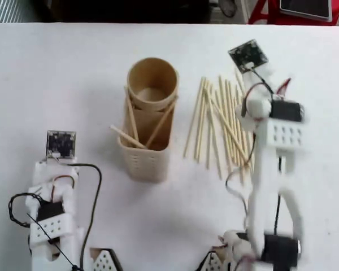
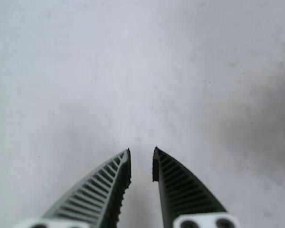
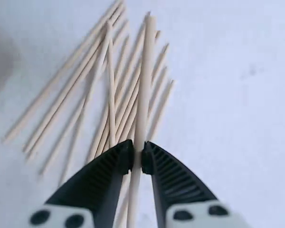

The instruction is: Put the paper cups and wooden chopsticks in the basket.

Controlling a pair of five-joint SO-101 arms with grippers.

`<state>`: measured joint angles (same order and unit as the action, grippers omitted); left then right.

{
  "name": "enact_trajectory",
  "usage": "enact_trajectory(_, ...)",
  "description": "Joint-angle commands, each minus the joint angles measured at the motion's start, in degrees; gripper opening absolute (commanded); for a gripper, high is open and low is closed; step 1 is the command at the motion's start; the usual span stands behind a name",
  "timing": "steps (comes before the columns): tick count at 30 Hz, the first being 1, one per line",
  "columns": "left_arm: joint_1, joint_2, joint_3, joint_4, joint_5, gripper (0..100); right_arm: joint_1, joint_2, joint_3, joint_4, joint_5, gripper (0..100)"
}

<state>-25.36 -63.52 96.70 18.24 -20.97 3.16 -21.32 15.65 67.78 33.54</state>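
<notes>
Basket sits mid-table in your high view. Paper cups are stacked inside it at its 12 o'clock end, top rim above the basket wall. A few leaning chopsticks rest in the basket too, tips sticking out over its 9 and 3 o'clock sides.

Loose chopsticks lie fanned on the white table at 3 o'clock of the basket, just beside it, not touching it.

Your right arm hangs over the 3 o'clock edge of that pile. In the right wrist view, your right gripper is clenched on a single chopstick, pinched between the two fingertips, its far end running out over the rest of the pile. Whether it is lifted clear of the others, can't tell.

Your left arm sits at 8 o'clock of the basket, well apart from it. Your left gripper is released, tips a narrow gap apart, nothing between them, bare table below.
</notes>
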Motion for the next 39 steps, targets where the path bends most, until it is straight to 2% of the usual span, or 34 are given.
enact_trajectory(1, -0.5, -0.9, -0.1, 0.1, -0.7, 10, -3.6, -15.4, -2.8, 3.4, -3.5, 1.8)
enact_trajectory(6, -0.5, -0.9, -0.1, 0.1, -0.7, 10, -16.7, -32.2, -4.7, 1.0, -10.5, 1.7)
enact_trajectory(10, -0.5, -0.9, -0.1, 0.1, -0.7, 10, -27.8, -39.6, -6.3, -7.8, -18.7, 1.8)
enact_trajectory(15, -0.5, -0.9, -0.1, 0.1, -0.7, 10, -39.5, -39.2, -6.2, -23.6, -20.5, 1.8)
enact_trajectory(18, -0.5, -0.9, -0.1, 0.1, -0.7, 10, -45.4, -34.2, -6.2, -29.2, -20.2, 1.8)
enact_trajectory(25, -0.5, -0.9, -0.1, 0.1, -0.7, 10, -46.3, -20.4, -6.2, -30.5, -20.2, 2.0)
enact_trajectory(32, -0.5, -0.9, -0.1, 0.1, -0.7, 10, -46.3, -18.1, -6.2, -30.5, -20.1, 2.6)
enact_trajectory(37, -0.5, -0.9, -0.1, 0.1, -0.7, 10, -46.2, -18.0, -6.1, -30.3, -20.1, 17.3)
enact_trajectory(39, -0.5, -0.9, -0.1, 0.1, -0.7, 10, -46.2, -18.1, -6.1, -30.3, -20.1, 20.1)
